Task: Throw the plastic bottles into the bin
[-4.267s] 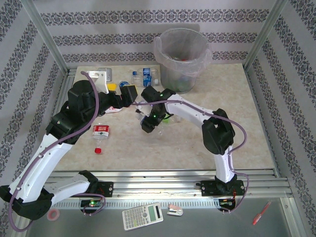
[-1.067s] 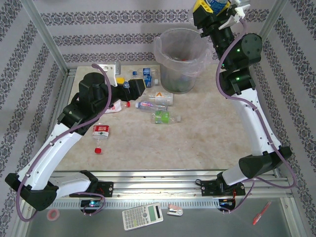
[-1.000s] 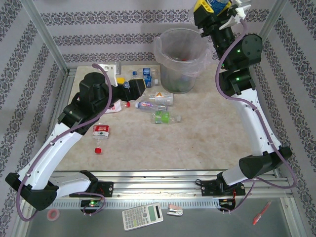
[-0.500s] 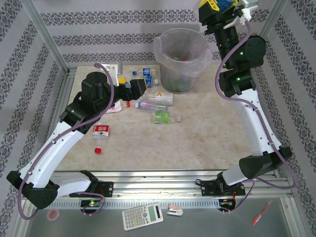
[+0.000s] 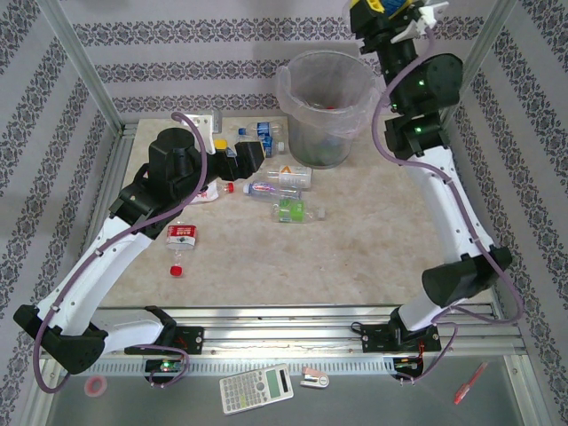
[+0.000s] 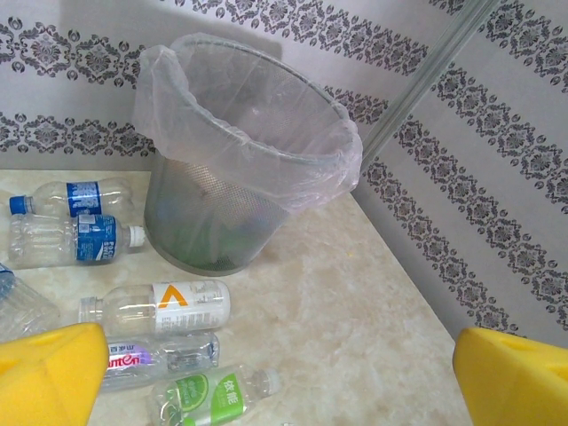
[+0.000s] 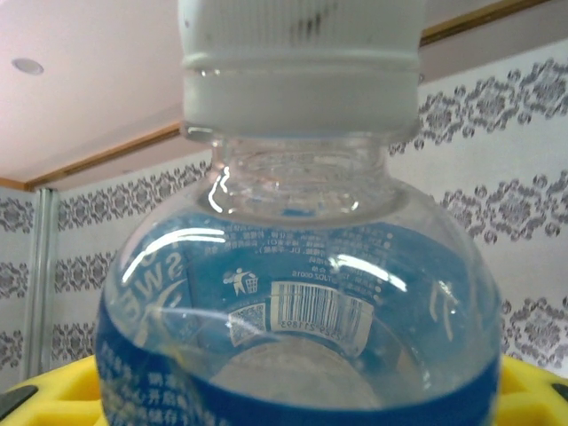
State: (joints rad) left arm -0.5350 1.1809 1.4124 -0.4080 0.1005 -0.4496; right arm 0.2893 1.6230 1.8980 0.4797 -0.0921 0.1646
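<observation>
My right gripper [image 5: 388, 7] is raised high at the back, above and just right of the bin [image 5: 327, 106], shut on a blue-labelled plastic bottle [image 7: 302, 293] with a white cap [image 7: 302, 44]. The mesh bin [image 6: 240, 177], lined with a clear bag, stands at the back of the table. My left gripper [image 5: 251, 156] hovers open over the table left of the bin, its yellow fingers [image 6: 44, 377] wide apart. Below it lie a white-and-orange bottle [image 5: 282, 180], a green one [image 5: 293, 211] and two blue ones [image 5: 257, 135]. A red-labelled bottle [image 5: 182, 235] lies further left.
A red cap [image 5: 176, 269] is on the red-labelled bottle. Metal frame posts [image 5: 84, 75] flank the table and a patterned wall closes the back. A calculator [image 5: 256, 388], a tape roll [image 5: 95, 385] and a pen [image 5: 469, 382] sit on the near shelf.
The right arm has lifted the blue-labelled bottle from the table to high beside the bin and in the last second swung slightly left. The left arm has barely moved.
</observation>
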